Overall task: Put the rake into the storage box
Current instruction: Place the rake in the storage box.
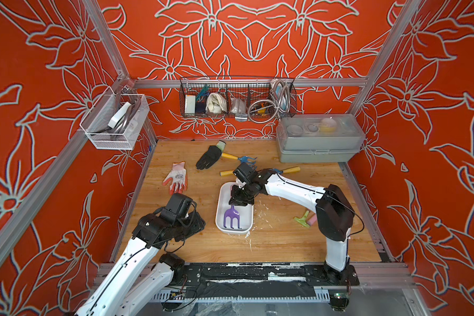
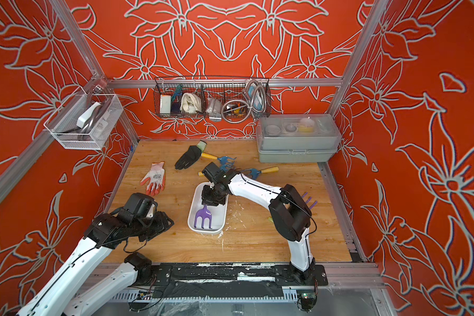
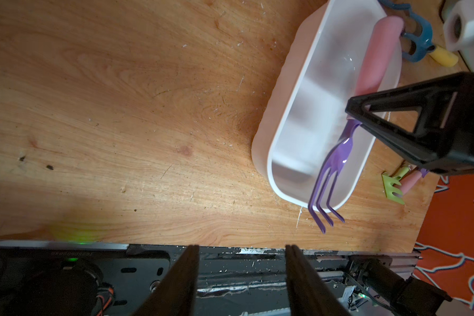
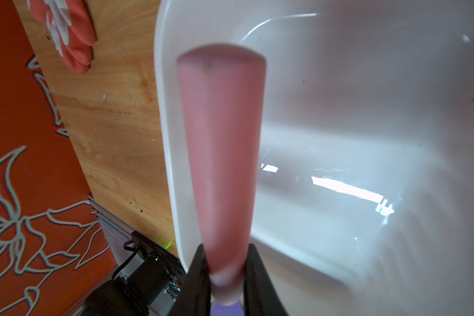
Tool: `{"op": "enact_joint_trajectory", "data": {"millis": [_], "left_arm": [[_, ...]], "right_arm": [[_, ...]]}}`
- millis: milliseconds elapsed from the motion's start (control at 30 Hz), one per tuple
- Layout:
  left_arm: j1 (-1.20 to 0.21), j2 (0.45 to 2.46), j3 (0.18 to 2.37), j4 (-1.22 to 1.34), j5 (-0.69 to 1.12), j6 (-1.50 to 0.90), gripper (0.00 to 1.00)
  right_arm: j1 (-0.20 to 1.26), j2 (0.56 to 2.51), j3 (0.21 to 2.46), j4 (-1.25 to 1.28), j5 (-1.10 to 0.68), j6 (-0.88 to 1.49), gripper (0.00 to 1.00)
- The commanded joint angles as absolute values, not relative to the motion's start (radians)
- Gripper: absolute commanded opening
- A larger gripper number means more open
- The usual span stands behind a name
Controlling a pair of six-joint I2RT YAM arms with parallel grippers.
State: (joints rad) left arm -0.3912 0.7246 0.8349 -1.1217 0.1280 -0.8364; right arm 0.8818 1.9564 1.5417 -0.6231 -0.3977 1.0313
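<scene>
You've got the rake (image 1: 231, 217) right over the storage box (image 1: 246, 220) now. It is a small hand rake with a glossy purple plastic head, three curved tines and a fat, smooth pink handle (image 4: 222, 150). The box is a shallow white plastic tub, oblong with rounded corners and ribbed walls, sitting on the wooden table top (image 1: 279, 240).

In both top views the purple head shows against the white floor at the near end of the tub, tines pointing toward you. The handle runs back toward the far end and is mostly hidden under the arm. From the left wrist view the rake (image 3: 337, 164) sits at a slant along one long wall. You can't tell whether the tines touch the floor.

Your right gripper (image 4: 226, 249) is clamped on the handle at its lower end, just above the purple neck, with a black finger (image 4: 195, 273) pressed on each side.

Your left gripper (image 3: 241, 249) holds nothing. Its jaws stand partly apart over bare wood, beside the box and clear of it.
</scene>
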Motion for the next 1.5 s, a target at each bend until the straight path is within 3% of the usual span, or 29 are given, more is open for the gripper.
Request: {"op": "enact_joint_trajectory", "data": {"millis": [0,167,567,900,1033,1400,1467], "left_arm": [[-0.382,0.718,0.824,-1.145,0.130,-0.845,0.53],[-0.382,0.721,0.822,-1.144,0.132,-0.845,0.54],[-0.382,0.729,0.821,-1.135,0.137,-0.847,0.54],[-0.382,0.780,0.834,-1.090,0.153,-0.835,0.54],[-0.382,0.811,0.849,-1.061,0.167,-0.825,0.54],[-0.382,0.915,0.878,-0.924,0.258,-0.793,0.54],[-0.382,0.942,0.882,-0.892,0.281,-0.793,0.54]], "right_arm": [[0.887,1.988,1.596,-0.633,-0.372,1.042,0.00],[0.887,2.031,1.636,-0.653,-0.362,1.034,0.01],[0.884,2.044,1.683,-0.687,-0.328,0.980,0.41],[0.870,1.901,1.676,-0.728,-0.218,0.812,0.42],[0.839,1.795,1.620,-0.738,-0.150,0.740,0.37],[0.549,1.525,1.334,-0.816,-0.189,0.670,0.36],[0.491,1.478,1.283,-0.842,-0.166,0.663,0.42]]}}
